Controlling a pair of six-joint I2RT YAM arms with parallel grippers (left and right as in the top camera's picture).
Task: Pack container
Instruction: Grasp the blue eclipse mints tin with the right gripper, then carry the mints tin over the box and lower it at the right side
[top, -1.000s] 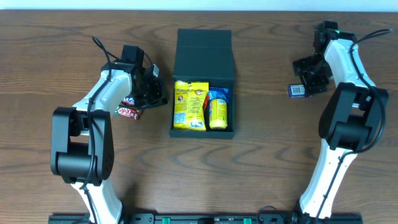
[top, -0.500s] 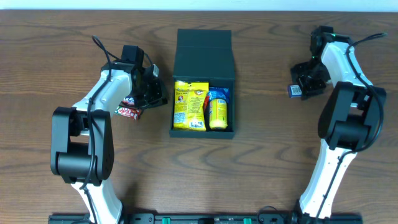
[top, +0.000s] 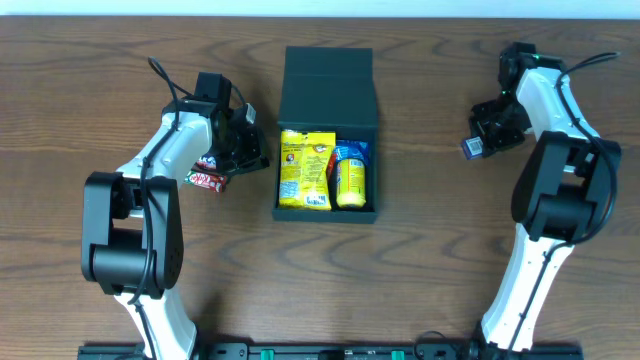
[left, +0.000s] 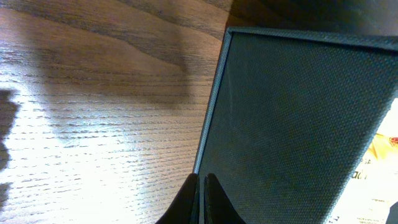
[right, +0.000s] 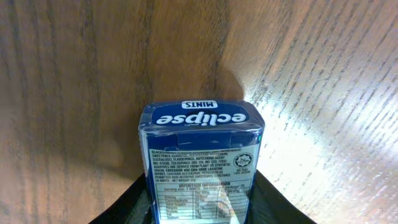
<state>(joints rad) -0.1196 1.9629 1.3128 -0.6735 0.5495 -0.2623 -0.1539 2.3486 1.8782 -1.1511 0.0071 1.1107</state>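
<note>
Container, a dark teal-green rectangular cardboard box with hinged flap lid (top: 329, 85), stood open on the brown wooden table (top: 430, 260), holding a yellow snack packet (top: 306, 170), a yellow bottle and a blue packet (top: 350, 178). Left gripper (top: 252, 152) hung just left of the container, fingers pressed together on nothing. Right gripper (top: 482, 140), well right of the container, was clamped against both sides of a blue Eclipse mints box (right: 200, 155). A red wrapped bar (top: 205, 180) lay left of the container.

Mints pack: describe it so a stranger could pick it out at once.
Find the dark teal box mid-table, then look to its right, to the right hand. There sits a small blue pack lettered eclipse MINTS, unlike the red bar left of the box.
</note>
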